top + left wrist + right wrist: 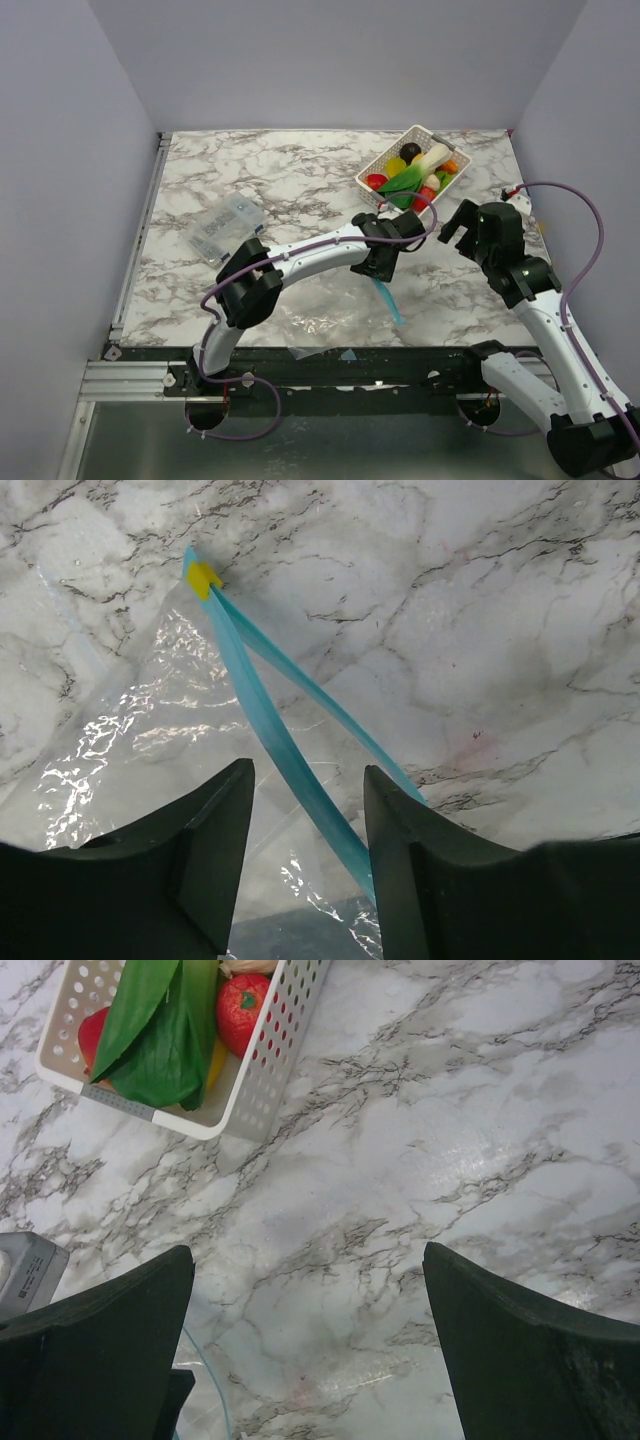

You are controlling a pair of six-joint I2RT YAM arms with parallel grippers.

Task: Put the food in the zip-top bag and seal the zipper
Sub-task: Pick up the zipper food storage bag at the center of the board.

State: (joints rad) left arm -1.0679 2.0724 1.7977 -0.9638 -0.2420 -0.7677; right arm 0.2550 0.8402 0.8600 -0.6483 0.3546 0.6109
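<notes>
The food (412,172) lies piled in a white basket (385,153) at the back right; a green leafy piece (160,1030) and a red fruit (243,1010) show in the right wrist view. The zip-top bag (320,322) lies flat near the front edge, empty, with its mouth to the right. The light blue zipper (270,730) is parted into two strips that meet at a yellow slider (203,577). My left gripper (308,775) is open and low over the mouth, with one strip running between its fingers. My right gripper (310,1250) is open and empty over bare marble, just in front of the basket.
A small clear stiff packet (225,228) lies at the left of the table. The basket wall (270,1060) is just ahead and left of my right gripper. The left arm (310,255) stretches across the middle. Grey walls enclose the table.
</notes>
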